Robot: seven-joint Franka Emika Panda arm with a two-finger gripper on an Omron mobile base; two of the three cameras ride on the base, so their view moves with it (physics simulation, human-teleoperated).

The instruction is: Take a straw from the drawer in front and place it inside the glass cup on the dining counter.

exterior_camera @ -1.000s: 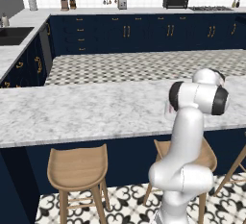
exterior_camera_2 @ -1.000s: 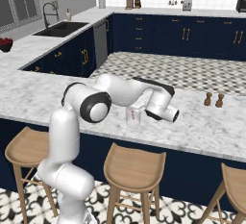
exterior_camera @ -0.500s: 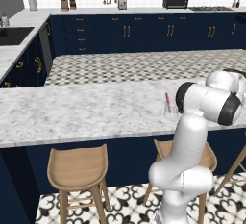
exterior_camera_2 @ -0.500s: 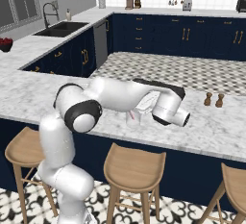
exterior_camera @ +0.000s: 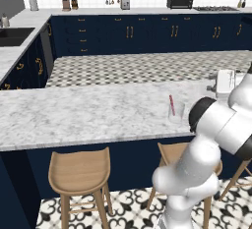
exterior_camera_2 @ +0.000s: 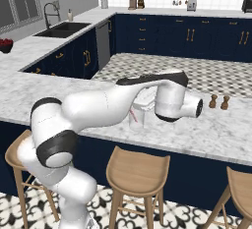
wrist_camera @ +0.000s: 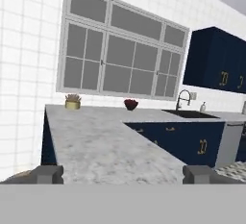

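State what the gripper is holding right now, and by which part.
Nothing. The hand view shows the gripper with its fingers wide apart and empty. The straw stands in the glass cup on the dining counter.

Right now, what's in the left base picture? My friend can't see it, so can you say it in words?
A pink-red straw stands tilted inside a clear glass cup on the long marbled dining counter. The robot's white arm rises at the lower right, above wooden stools. Navy cabinets line the back wall.
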